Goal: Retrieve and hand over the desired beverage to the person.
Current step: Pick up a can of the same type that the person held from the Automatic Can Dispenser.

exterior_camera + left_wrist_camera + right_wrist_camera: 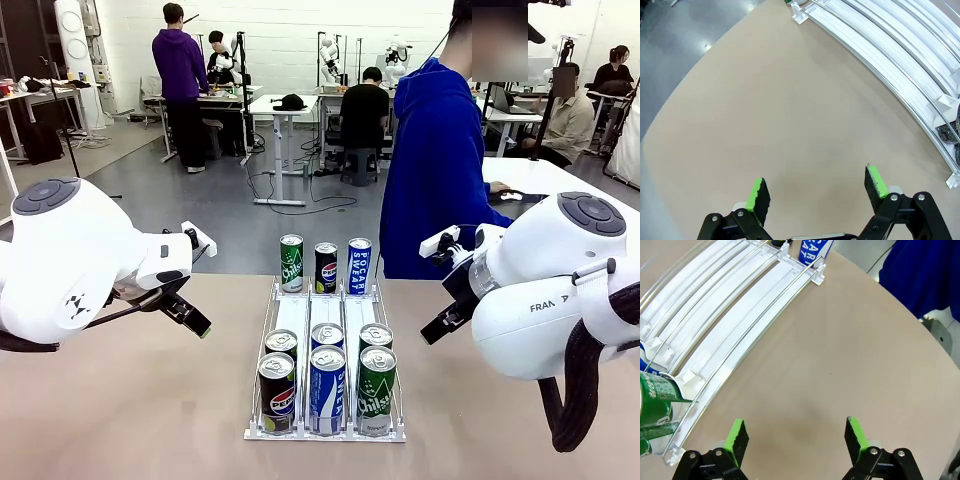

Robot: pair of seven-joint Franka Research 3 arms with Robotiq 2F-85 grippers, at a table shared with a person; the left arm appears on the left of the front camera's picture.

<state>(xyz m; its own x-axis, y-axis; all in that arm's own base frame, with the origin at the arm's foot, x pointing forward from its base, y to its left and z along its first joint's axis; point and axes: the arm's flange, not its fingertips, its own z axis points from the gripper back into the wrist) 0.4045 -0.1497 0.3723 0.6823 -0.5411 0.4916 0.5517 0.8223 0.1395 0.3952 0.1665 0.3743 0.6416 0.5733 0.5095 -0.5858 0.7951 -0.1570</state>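
Tan table (120,400), white can rack (297,312) mid-surface, busy lab, grey floor (150,205) beyond; left gripper (815,192), right gripper (797,437) spread wide, empty.

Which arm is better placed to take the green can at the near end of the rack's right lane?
Right, likely. The right gripper is open over the table beside that lane, with the green can near its view's edge. The left gripper, also open, hovers on the rack's other side, two lanes away.
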